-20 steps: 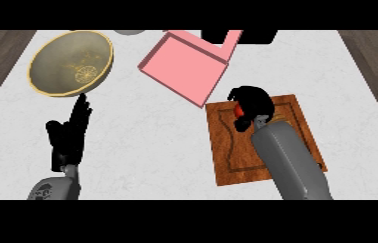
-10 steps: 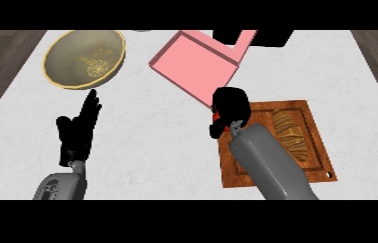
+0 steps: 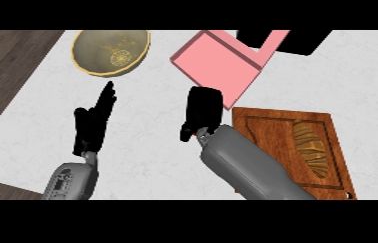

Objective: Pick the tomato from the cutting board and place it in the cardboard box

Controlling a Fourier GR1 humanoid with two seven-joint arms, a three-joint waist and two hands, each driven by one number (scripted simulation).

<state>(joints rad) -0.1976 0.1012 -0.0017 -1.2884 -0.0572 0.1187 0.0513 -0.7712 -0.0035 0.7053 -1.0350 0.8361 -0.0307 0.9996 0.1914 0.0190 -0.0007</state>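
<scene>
Lifted off the board [image 3: 277, 137], the right hand [image 3: 201, 113] now hovers just short of the pink box [image 3: 218, 67], fingers curled round the hidden tomato [image 3: 199, 133] for carrying. Left hand [image 3: 92, 121] rests open near the counter's left edge.

Tomato [image 3: 201, 132] — hidden from view, under the curled right hand [image 3: 202, 112]. Cutting board [image 3: 277, 137] — brown wood, flat on desk. Cardboard box [image 3: 220, 67] — pink, open, just beyond.
</scene>
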